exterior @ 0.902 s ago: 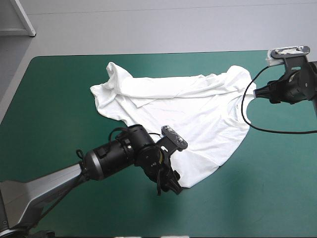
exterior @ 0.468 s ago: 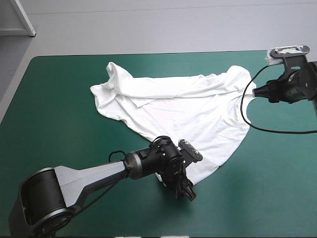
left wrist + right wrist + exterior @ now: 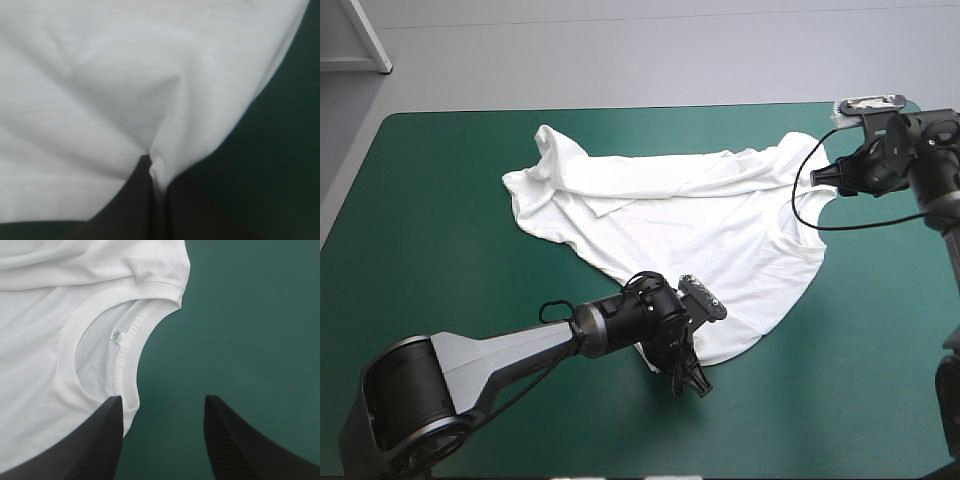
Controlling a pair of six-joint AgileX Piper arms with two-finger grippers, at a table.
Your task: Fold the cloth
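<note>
T-shirt position: The T-shirt (image 3: 700,225) is lying spread but rumpled across the middle of the table (image 3: 430,230). Its collar (image 3: 131,357) is lying toward your right arm, and one corner is bunching up toward the far left.

Left end effector: Your left end effector (image 3: 155,172) is pinching the shirt's near corner. Its black fingers are all but meeting, with a thin ridge of white cloth caught between them.

Right end effector: Your right end effector (image 3: 162,400) is hanging half open and gripping nothing. One finger is standing over the collar's edge, the other over bare teal-green cover.

Step in hand: By my reading, you are setting up a two-point hold ahead of the first fold, with only one point taken.

Risk, left grip: The cloth is sitting close to the fingertips, in a narrow pinch. A sharp pull or a long drag across the cover is likely to strip it out.

Risk, right grip: Closing from here is risking a bite on the collar's rim alone, or on no cloth at all. The shirt would then be lifting from one side and twisting.

Risk, creases: The bunched far corner and the ridges along the far side are going uncorrected. Folding over them would be trapping wrinkles inside the bundle.
</note>
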